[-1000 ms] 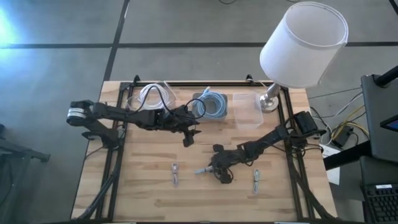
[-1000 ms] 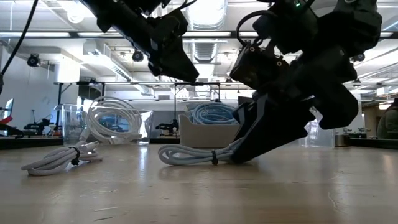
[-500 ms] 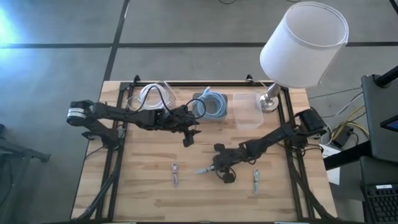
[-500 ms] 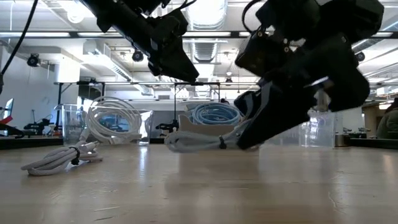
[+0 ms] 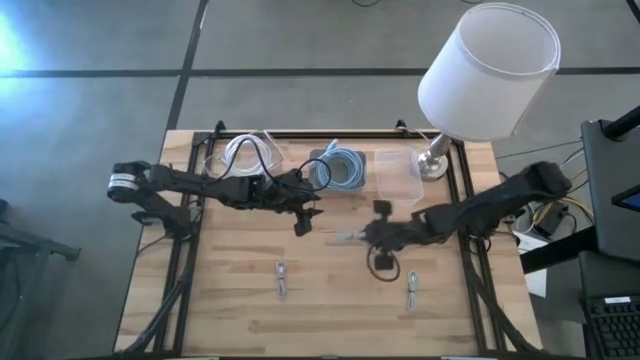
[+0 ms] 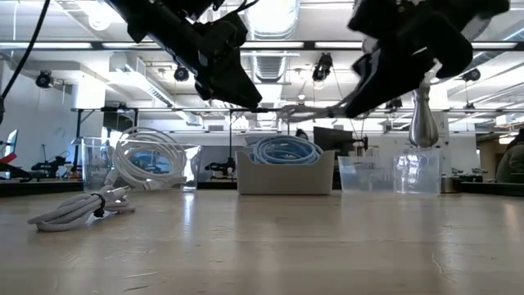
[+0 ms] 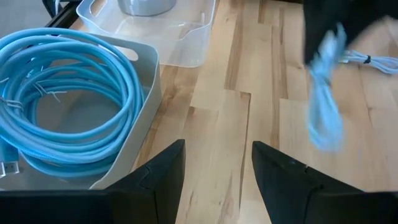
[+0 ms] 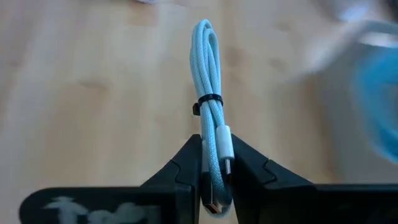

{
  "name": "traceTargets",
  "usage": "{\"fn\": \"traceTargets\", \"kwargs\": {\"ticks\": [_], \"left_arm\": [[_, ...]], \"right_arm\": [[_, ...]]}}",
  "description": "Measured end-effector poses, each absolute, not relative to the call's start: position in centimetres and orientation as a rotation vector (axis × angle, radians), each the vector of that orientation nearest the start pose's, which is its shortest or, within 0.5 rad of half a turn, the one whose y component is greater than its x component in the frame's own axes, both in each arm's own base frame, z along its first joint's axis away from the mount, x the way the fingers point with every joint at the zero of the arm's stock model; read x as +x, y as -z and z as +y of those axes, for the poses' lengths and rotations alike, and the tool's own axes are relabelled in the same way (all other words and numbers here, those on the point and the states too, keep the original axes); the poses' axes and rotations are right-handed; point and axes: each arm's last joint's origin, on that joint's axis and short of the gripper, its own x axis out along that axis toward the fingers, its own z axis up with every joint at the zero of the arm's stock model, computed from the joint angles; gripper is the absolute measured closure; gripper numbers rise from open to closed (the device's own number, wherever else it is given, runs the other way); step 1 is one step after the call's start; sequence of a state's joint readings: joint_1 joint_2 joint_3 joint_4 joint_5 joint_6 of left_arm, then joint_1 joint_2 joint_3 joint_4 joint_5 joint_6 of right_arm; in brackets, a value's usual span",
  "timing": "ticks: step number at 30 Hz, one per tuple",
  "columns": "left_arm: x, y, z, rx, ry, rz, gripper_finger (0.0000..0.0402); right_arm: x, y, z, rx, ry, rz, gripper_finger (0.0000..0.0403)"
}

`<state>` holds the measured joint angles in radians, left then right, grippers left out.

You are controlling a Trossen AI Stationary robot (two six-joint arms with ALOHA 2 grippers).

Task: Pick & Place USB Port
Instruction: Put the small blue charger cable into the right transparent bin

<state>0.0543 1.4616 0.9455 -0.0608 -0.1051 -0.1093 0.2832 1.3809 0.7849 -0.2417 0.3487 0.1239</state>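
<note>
Bundled USB cable (image 8: 210,118) being held clear above worktop (image 5: 240,300), pinched near plug end between right gripper (image 8: 214,177) jaws. Bundle best kept level while being carried toward clear bin (image 5: 398,178); release only once over it. Left gripper (image 7: 216,171) being held near blue-cable tray (image 7: 146,68), jaws spread, empty.

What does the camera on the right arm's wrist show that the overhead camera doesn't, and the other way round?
Only the right wrist view shows the grip up close: the right gripper pinches a bundled pale blue cable, tied by a dark band, connector between its fingers.

Only the high view shows the table's layout: the left gripper waiting near the tray of coiled blue cable, an empty clear bin, the lamp, and two more bundled cables on the wood.

Both show the held cable and the wooden table.
</note>
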Motion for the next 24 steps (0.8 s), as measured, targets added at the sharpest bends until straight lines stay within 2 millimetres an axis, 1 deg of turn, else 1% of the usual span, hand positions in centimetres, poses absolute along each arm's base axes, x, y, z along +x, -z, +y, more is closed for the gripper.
{"fn": "traceTargets", "kwargs": {"ticks": [5,8,12,17,24], "left_arm": [[31.4,-24.5,2.0,-0.091,-0.186,0.568,0.0213],[31.4,-24.5,2.0,-0.091,-0.186,0.568,0.0213],[31.4,-24.5,2.0,-0.091,-0.186,0.568,0.0213],[31.4,-24.5,2.0,-0.091,-0.186,0.568,0.0213],[31.4,-24.5,2.0,-0.091,-0.186,0.568,0.0213]], "right_arm": [[23.4,-23.1,5.1,-0.208,0.350,0.754,0.0352],[21.9,-24.1,4.2,-0.252,0.492,0.738,0.0352],[20.5,-25.0,2.6,-0.218,0.625,0.733,0.0352],[19.8,-25.1,0.7,-0.116,0.743,0.737,0.0351],[20.4,-23.9,-1.5,0.033,0.890,0.762,0.0351]]}}
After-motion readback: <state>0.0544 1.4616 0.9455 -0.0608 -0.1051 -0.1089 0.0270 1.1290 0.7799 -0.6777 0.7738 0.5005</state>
